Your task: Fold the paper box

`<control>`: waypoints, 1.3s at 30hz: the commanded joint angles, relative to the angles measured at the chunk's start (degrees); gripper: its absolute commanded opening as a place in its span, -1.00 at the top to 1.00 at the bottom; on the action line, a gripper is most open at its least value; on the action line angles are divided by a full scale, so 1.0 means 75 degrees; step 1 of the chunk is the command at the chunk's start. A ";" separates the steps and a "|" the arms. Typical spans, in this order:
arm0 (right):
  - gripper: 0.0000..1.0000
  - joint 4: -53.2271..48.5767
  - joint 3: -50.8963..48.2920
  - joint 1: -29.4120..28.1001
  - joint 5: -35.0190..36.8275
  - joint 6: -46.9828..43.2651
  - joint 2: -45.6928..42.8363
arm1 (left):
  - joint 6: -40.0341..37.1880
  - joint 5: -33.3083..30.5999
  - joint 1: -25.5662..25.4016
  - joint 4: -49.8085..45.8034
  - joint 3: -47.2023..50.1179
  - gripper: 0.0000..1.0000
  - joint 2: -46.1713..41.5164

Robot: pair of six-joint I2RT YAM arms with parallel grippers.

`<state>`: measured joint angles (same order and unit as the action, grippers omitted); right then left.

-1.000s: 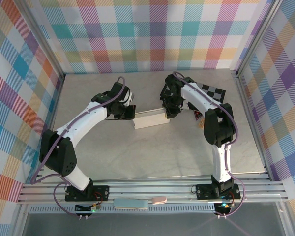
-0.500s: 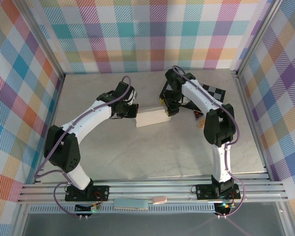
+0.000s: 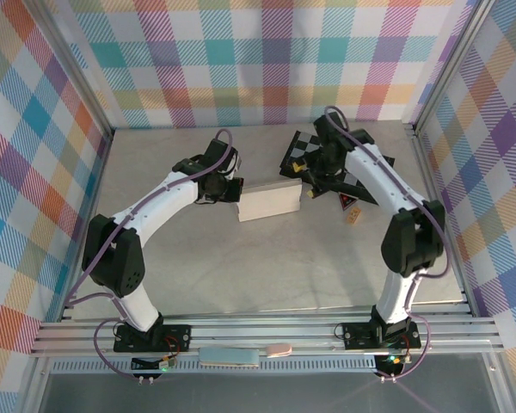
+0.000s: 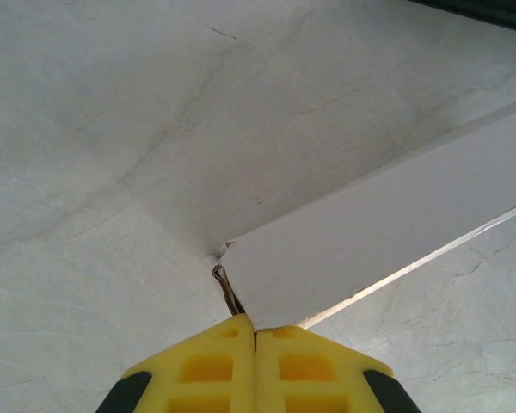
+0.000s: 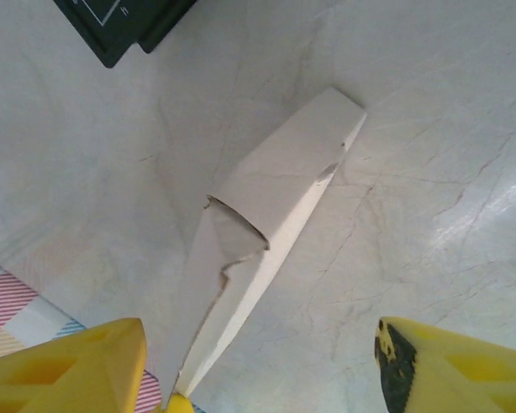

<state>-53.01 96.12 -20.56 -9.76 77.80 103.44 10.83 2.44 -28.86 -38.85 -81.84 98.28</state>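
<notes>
The paper box (image 3: pixel 271 200) is a white, shallow, partly folded cardboard shape held up above mid-table. My left gripper (image 3: pixel 230 191) is at its left end. In the left wrist view the yellow fingers (image 4: pixel 206 366) are pressed together on the corner of the box (image 4: pixel 387 224). My right gripper (image 3: pixel 310 179) stands open just off the box's right end and does not touch it. In the right wrist view the box (image 5: pixel 275 198) runs away from the camera with a torn-looking open end. It lies nearer the left finger (image 5: pixel 69 370) of the open gripper (image 5: pixel 258 366).
A black-and-grey chequered board (image 3: pixel 303 144) lies behind the right gripper, and its corner (image 5: pixel 120 21) shows in the right wrist view. A small red-triangle card (image 3: pixel 346 203) lies to the box's right. Plaid walls enclose the table on three sides.
The right gripper opened, let go of the box's right end and drew back to the right. The left gripper kept its hold and the box shifted slightly toward the back.
</notes>
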 commanded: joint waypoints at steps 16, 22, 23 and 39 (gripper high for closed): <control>0.11 0.2874 -0.2216 0.0259 -0.1078 0.0244 -0.0626 | -0.0121 -0.0047 -0.0183 -0.1031 0.0206 1.00 0.0534; 0.36 0.3089 -0.2691 0.0222 -0.1095 0.0431 -0.0598 | -0.0085 -0.0044 -0.0195 -0.1025 0.0192 1.00 0.0503; 0.40 0.3040 -0.2710 0.0216 -0.1051 0.0431 -0.0603 | -0.0076 -0.0035 -0.0196 -0.1039 0.0194 1.00 0.0491; 0.73 0.2749 -0.3000 0.0126 -0.0824 0.0335 -0.0571 | 0.2106 0.1017 0.0167 -0.0466 0.0618 0.24 -0.1190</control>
<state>-27.88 76.12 -18.79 -17.23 80.51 98.39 18.09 5.98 -28.97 -42.00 -78.78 93.84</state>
